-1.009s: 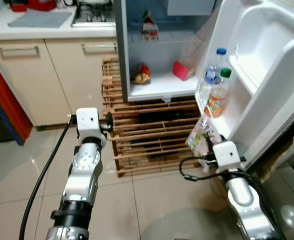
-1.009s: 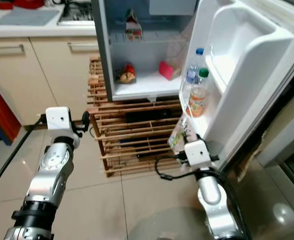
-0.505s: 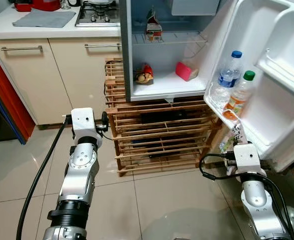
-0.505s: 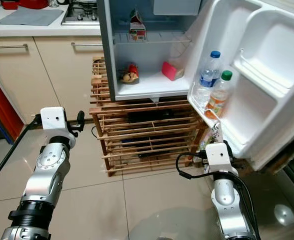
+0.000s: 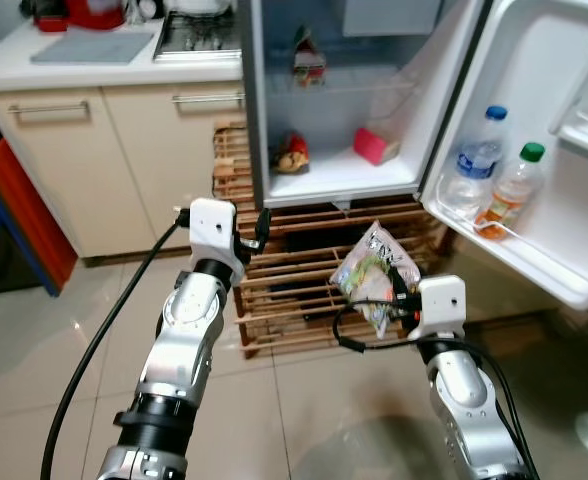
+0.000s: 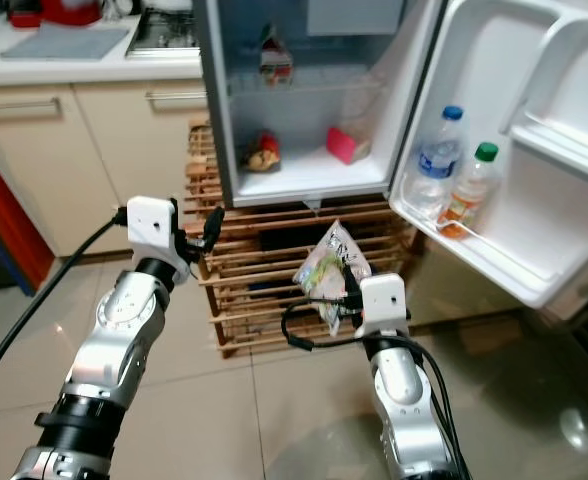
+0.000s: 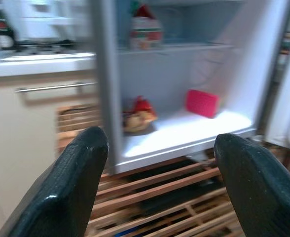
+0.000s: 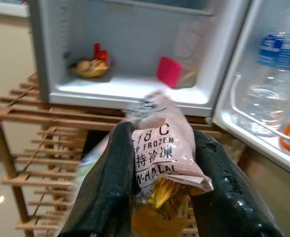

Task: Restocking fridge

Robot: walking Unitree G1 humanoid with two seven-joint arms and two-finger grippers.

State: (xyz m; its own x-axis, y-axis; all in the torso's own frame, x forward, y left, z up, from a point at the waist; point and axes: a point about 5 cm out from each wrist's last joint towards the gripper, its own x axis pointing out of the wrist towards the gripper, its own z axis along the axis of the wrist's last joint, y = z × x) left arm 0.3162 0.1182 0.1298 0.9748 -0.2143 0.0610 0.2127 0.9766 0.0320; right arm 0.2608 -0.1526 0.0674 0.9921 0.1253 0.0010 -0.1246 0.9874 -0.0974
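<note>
Right gripper clamps frozen-food bag, just below-front of the fridge's bottom shelf; left gripper gapes empty.

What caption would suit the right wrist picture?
Right gripper holding a frozen-food packet before the open fridge.

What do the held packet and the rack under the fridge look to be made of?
Packet in the right end effector: thin plastic film, probably, since it is glossy, crinkled and printed.
Rack under the fridge: wood, seemingly unpainted, with pale brown slats showing a matt surface.
</note>
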